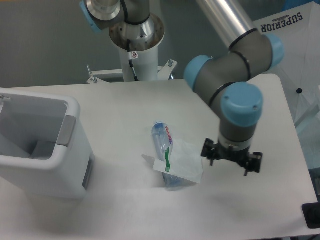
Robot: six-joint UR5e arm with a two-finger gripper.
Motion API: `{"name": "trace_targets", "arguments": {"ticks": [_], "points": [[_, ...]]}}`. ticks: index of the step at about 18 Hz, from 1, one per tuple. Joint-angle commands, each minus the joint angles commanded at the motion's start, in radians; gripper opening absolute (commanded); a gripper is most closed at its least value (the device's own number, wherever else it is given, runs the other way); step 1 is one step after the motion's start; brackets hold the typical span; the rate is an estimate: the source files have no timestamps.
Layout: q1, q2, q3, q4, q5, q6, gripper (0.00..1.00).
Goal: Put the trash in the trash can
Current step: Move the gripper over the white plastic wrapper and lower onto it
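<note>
The small clear bluish bottle (pixel 161 140) with a red-white label lies on the white table near the middle. The crumpled translucent wrapper (pixel 181 162) with a green stripe lies over the bottle's lower end. The large white trash can (pixel 67 165) with grey side panels stands at the left edge, its opening up. My gripper (pixel 231 161) points down on the arm's wrist, just right of the wrapper and above the table. Its fingers show below the wrist, spread wide open. It holds nothing that I can see.
The arm's base column (pixel 135 47) stands at the back of the table (pixel 250 210). A white bag with "SUPERIOR" print (pixel 295 35) is beyond the table's right back corner. A dark object (pixel 312 216) sits at the right edge.
</note>
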Motion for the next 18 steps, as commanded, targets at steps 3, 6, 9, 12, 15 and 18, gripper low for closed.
{"name": "trace_targets", "arguments": {"ticks": [3,6,9,12,15,18], "points": [[-0.032,0.005,-0.032,0.005,0.011,-0.078,1.0],[-0.061,0.026,-0.078,0.02,0.011,-0.176,1.0],[-0.069,0.049,-0.126,0.02,0.012,-0.244,1.0],[-0.101,0.064,-0.172,0.026,0.021,-0.302,1.0],[-0.141,0.057,-0.192,0.029,0.044,-0.338,1.0],[-0.157,0.051,-0.21,0.028,0.046,-0.354,1.0]]}}
